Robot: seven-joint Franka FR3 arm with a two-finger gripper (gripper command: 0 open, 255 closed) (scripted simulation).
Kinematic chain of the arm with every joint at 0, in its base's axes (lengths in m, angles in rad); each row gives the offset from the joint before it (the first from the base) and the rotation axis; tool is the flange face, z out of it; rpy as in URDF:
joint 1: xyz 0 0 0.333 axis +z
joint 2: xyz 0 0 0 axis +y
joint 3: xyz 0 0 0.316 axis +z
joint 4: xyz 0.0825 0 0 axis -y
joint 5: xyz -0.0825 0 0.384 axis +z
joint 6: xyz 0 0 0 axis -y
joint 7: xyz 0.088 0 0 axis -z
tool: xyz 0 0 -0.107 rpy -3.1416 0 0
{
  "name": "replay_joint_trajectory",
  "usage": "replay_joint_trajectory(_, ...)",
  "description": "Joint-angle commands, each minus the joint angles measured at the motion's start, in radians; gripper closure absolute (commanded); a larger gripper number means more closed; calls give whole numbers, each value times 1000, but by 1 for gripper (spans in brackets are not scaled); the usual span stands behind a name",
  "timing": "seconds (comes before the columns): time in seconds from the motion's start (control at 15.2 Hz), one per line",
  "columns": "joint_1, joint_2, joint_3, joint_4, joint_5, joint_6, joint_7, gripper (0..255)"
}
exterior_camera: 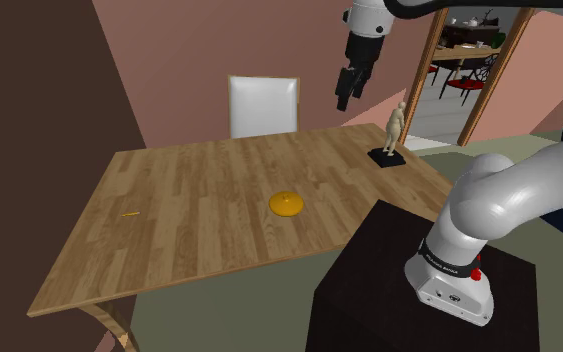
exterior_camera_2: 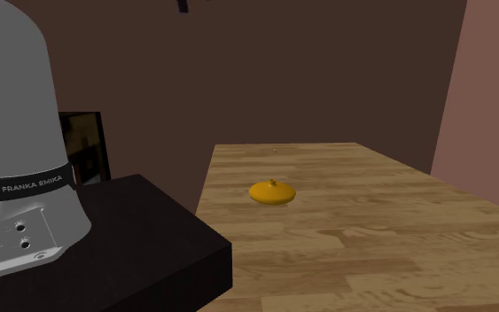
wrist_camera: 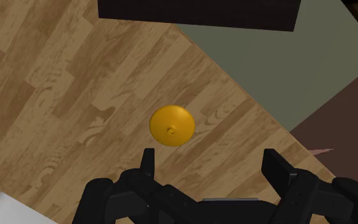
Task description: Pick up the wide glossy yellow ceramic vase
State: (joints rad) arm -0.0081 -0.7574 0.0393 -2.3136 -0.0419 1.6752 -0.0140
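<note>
The gripper (exterior_camera: 352, 85) hangs released, high at the shoulder view's one o'clock from the yellow vase (exterior_camera: 287, 204), probably lining up overhead.

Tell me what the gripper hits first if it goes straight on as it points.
Most likely the wooden table, just beside the yellow vase. The open gripper points down from high above, the vase slightly off the gap between its fingers; depth is unclear, so a finger might clip it.

Open air lies between my jaws and the yellow vase (exterior_camera: 287, 204), with bare tabletop (exterior_camera: 189, 210) all around it. 1 figurine (exterior_camera: 395, 128) stands well apart at the tabletop's far corner.
</note>
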Motion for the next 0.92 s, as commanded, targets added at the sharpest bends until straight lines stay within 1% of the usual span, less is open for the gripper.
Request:
replay_joint_trajectory(0.0, 0, 0, 0, 0, 0, 0, 0, 0)
replay_joint_trajectory(0.46, -4, 135, -30, -111, -7, 234, -33, 0)
replay_joint_trajectory(0.86, -7, 304, -54, -153, -10, 434, -62, 0)
